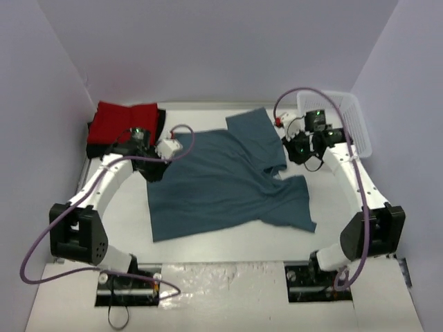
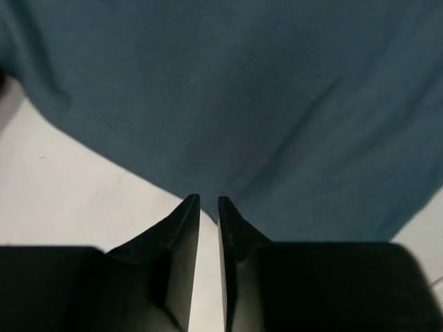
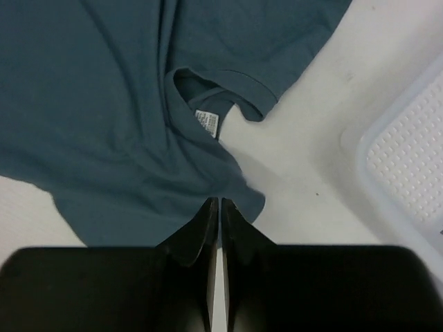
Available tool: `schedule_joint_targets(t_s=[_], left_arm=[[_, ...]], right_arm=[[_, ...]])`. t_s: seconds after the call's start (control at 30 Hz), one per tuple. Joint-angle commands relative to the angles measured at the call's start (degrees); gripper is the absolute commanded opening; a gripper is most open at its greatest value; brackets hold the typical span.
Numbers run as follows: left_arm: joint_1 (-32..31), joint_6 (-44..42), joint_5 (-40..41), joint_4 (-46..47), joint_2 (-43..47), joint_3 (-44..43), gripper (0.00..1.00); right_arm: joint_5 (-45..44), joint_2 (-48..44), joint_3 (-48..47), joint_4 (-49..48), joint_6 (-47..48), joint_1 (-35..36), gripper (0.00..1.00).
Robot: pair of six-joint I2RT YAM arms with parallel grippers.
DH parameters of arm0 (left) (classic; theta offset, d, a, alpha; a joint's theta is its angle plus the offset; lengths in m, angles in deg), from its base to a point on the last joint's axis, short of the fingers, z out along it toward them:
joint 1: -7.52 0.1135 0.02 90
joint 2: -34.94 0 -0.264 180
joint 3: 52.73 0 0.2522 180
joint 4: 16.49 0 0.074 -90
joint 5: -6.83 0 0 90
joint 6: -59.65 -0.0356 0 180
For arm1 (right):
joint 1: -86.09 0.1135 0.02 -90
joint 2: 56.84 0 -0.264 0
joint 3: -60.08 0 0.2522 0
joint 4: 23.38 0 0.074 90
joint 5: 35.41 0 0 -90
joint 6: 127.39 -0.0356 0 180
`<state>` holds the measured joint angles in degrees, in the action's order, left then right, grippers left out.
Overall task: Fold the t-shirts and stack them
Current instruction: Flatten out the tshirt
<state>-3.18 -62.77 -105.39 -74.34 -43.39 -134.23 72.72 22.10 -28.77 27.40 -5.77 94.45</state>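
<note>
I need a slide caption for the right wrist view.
Right end effector at the edge of the teal t-shirt, white basket alongside.

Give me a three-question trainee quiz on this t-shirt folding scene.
1. True or false: the red t-shirt lies on top of the black t-shirt.
2. Where does the white basket stand? A) far right B) far left C) near edge, centre
3. Fill in: the spread-out t-shirt is coloured ____.

Key: 1 true; 2 A; 3 teal.
</note>
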Motion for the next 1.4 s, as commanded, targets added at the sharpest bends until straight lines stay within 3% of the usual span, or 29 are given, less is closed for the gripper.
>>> schedule_joint_targets(t_s=[0.0, 0.03, 0.1, 0.37, 0.57, 0.73, 1.03, 1.37], left_arm=[[-0.7, 6.4, 2.2, 5.9, -6.0, -2.3, 0.16], [-0.7, 7.4, 2.6, 7.0, -7.4, -2.7, 0.06], [-0.9, 10.1, 4.6, 11.7, -9.9, -2.1, 0.04], [-1.3, 13.5, 10.5, 18.7, -14.2, -2.0, 0.08], [-1.5, 12.7, 12.6, 19.7, -14.0, -0.7, 0.11], [-1.5, 12.7, 12.7, 19.9, -13.2, -0.5, 0.18], [-1.5, 13.5, 16.8, 21.6, -12.5, -0.6, 0.51], [-1.5, 14.8, 21.7, 22.7, -13.9, -1.4, 0.63]], right_arm=[[0.7, 10.2, -5.8, -4.1, -3.7, 1.2, 0.0], [0.1, 15.2, -7.4, -4.1, -4.1, 1.7, 0.0], [-0.7, 20.2, -12.3, -4.2, -4.7, 2.8, 0.0], [-7.4, 47.1, -35.1, -4.0, -8.0, 5.9, 0.0], [-12.9, 58.5, -46.0, -3.4, -10.4, 6.8, 0.0], [-17.1, 62.7, -48.9, -3.4, -11.0, 6.4, 0.0], [-24.8, 69.8, -53.7, -3.5, -14.2, 0.9, 0.0], [-28.9, 71.5, -53.6, -3.7, -14.0, -1.9, 0.0]])
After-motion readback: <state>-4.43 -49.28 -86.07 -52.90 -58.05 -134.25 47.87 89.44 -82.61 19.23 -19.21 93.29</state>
